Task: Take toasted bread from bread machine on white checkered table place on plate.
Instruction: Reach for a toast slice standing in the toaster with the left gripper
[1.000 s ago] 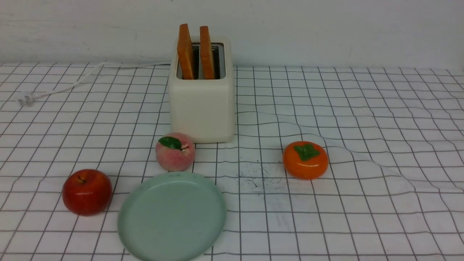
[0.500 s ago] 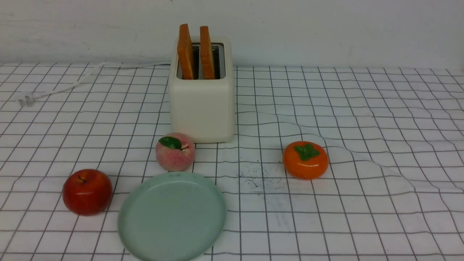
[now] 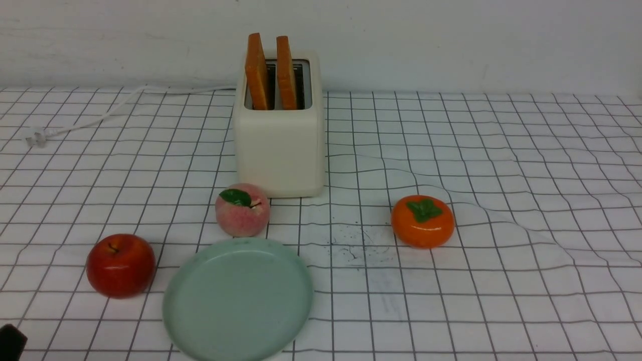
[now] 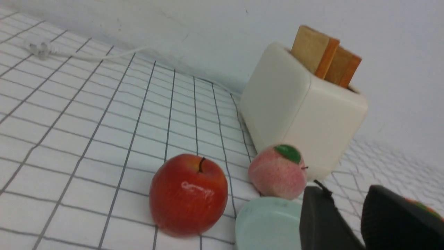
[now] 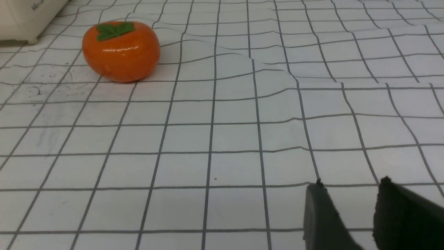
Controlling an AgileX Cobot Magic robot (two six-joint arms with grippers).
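Two slices of toasted bread (image 3: 257, 71) (image 3: 286, 72) stand upright in the slots of the cream-white bread machine (image 3: 280, 145) at the back of the white checkered table (image 3: 501, 200). They show in the left wrist view too (image 4: 314, 52). The mint-green plate (image 3: 238, 300) lies empty at the front; its edge shows in the left wrist view (image 4: 267, 224). My left gripper (image 4: 347, 198) is open and empty, raised at the front left near the plate; only a dark tip (image 3: 10, 343) shows in the front view. My right gripper (image 5: 350, 185) is open and empty above bare cloth.
A red apple (image 3: 120, 265) sits left of the plate, a pink peach (image 3: 243, 209) between plate and bread machine, an orange persimmon (image 3: 423, 221) to the right. The white cord and plug (image 3: 37, 136) lie at the back left. The cloth is wrinkled on the right.
A dark tip of my left gripper has come into the front view's bottom left corner. The toast, plate and fruit have not moved.
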